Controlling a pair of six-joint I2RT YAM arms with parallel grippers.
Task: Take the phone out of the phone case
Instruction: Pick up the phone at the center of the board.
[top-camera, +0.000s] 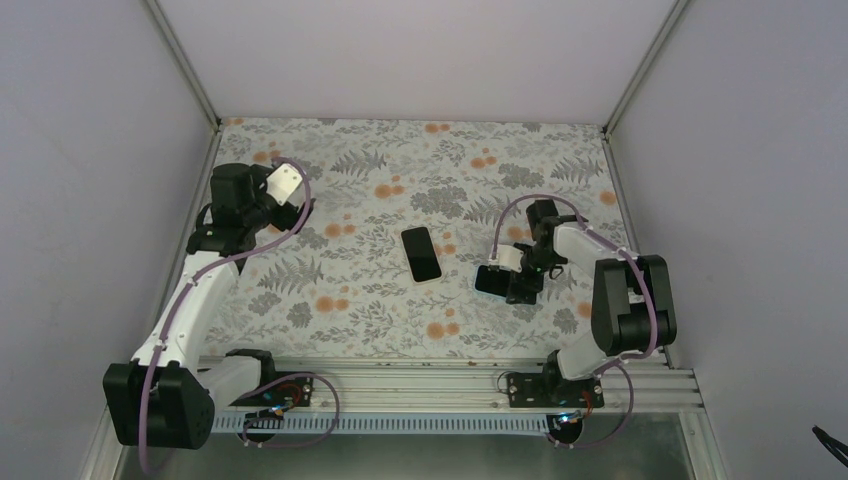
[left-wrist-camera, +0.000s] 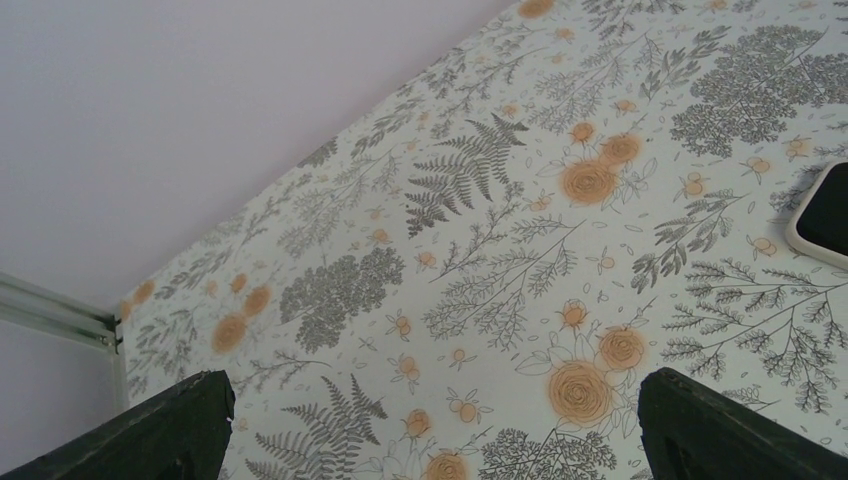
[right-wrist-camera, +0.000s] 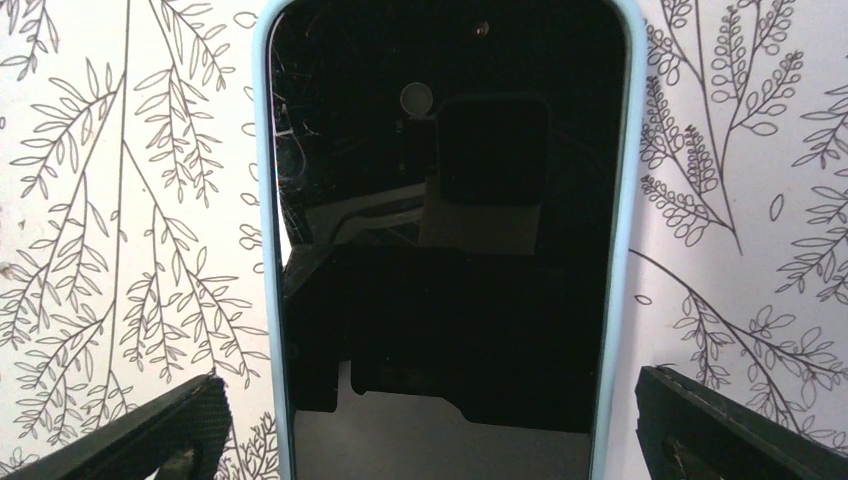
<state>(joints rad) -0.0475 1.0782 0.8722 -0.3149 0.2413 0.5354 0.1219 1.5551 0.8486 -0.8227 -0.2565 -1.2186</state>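
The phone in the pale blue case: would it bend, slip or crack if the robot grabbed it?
Probably stiff: the phone lies as a flat slab. Its glossy screen shows reflections, so it is likely slippery there; the pale blue case rim may grip better. Fine scratch-like lines at its upper left hint the glass is fragile.

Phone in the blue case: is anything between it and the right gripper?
Nothing visible is. The right gripper hangs open right above the phone in its blue case, one finger on each side. The second phone lies apart to its left on the flowery table.
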